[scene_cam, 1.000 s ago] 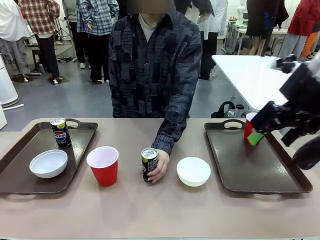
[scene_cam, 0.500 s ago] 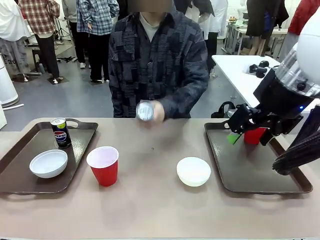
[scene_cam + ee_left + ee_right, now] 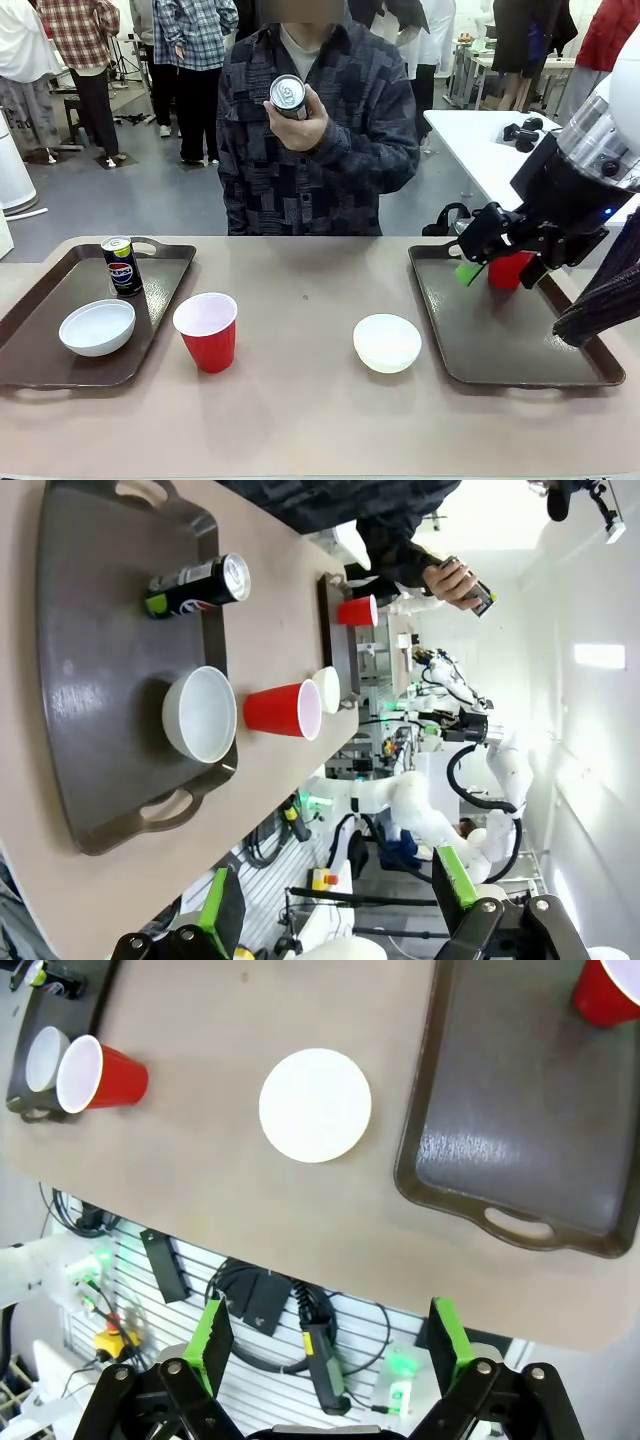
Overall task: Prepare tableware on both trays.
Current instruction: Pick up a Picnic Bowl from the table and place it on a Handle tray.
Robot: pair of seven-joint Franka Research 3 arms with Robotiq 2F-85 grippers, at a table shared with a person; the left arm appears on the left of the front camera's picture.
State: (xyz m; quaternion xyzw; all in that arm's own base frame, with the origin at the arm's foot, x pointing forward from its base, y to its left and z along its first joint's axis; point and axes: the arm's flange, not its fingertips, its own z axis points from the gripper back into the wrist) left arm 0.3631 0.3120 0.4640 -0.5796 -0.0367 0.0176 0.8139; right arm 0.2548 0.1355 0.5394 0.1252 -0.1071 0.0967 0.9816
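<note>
- Bench [image 3: 300, 420] bare nearer the robot than the white bowl [image 3: 387, 342].
- Left of the bowl, well apart: a red cup [image 3: 207, 331].
- Right of it, the tray [image 3: 500, 340] lies free but for its far-end cup [image 3: 508, 270].

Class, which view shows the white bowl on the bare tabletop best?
Front view: the bowl is near, rim and side clear. Right wrist view shows a flat disc from above; left wrist view, small and far.
</note>
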